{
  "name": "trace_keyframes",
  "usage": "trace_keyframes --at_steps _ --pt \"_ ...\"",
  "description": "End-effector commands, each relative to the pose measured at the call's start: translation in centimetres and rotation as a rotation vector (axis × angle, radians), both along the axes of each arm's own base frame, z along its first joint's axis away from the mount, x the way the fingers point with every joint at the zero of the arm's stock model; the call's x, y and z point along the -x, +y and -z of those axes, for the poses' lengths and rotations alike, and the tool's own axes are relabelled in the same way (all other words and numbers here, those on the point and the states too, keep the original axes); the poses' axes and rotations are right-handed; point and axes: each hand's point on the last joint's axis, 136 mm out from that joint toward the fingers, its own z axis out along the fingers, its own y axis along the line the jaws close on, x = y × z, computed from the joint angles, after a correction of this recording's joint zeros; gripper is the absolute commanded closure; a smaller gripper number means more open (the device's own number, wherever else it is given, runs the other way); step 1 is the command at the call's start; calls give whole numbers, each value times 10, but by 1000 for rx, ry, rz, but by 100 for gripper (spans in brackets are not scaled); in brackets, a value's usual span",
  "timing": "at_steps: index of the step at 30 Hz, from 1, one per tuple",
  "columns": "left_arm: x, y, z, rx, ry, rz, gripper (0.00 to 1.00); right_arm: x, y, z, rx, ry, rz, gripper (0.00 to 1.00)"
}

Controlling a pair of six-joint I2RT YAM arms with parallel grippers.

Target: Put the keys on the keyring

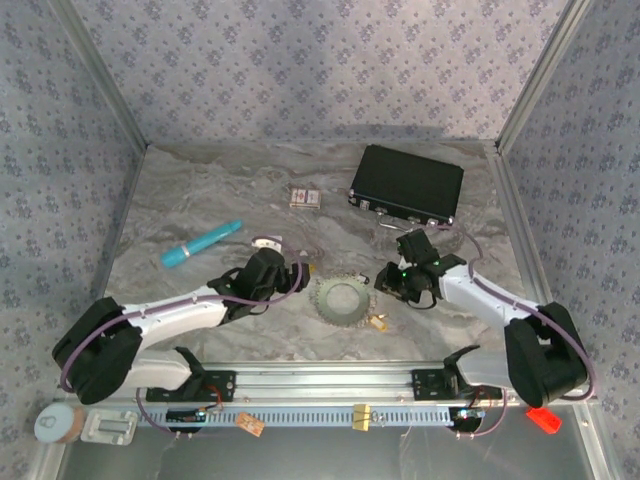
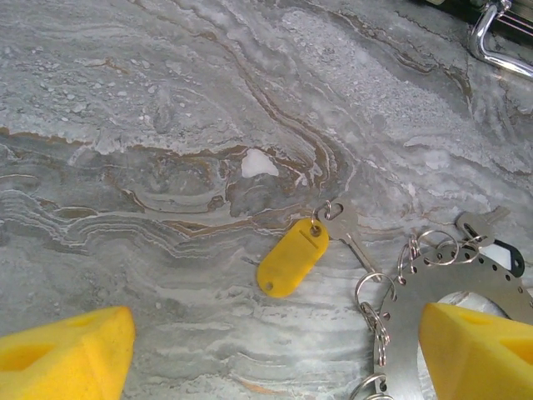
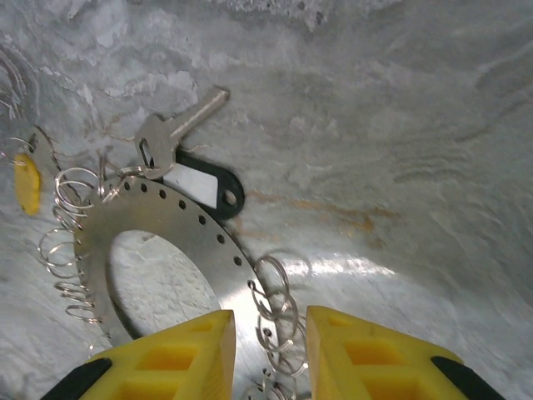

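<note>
The keyring (image 1: 323, 304) is a flat silvery disc with a hollow centre and small split rings round its edge, lying at mid-table. A key with a yellow tag (image 2: 293, 256) lies just left of the keyring (image 2: 450, 287). My left gripper (image 2: 275, 358) hovers open over that key; its right finger (image 2: 479, 350) is above the disc. A key with a black tag (image 3: 179, 133) lies at the far edge of the keyring (image 3: 171, 229). My right gripper (image 3: 271, 350) stands narrowly open, several split rings (image 3: 279, 304) on the table below it. A tan key (image 1: 378, 322) lies by the disc's near right.
A black case (image 1: 407, 185) stands at the back right, with a small red-and-white box (image 1: 306, 198) to its left. A teal stick (image 1: 202, 243) lies on the left of the marbled table (image 1: 200, 190). Patterned walls close three sides.
</note>
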Motion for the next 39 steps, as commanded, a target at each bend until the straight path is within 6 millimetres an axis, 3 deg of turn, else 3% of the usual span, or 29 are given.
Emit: trace_keyframes --at_steps 1,15,27,29,33,39 --pt "-4 -9 -12 27 -23 14 13 -2 11 6 -79 39 -5 71" --pt "-7 -14 -13 24 -21 23 13 4 13 30 -72 114 -30 77" --pt "-5 -11 -13 20 -18 16 13 2 15 31 -69 110 -48 94" --pt "-5 -11 -14 21 -20 16 13 1 16 28 -70 102 -58 99" --pt "-5 -9 -16 16 -29 12 13 -4 19 15 -59 62 -97 100" --pt "-7 2 -30 -1 -93 -5 13 -15 37 -25 -47 -98 -263 100"
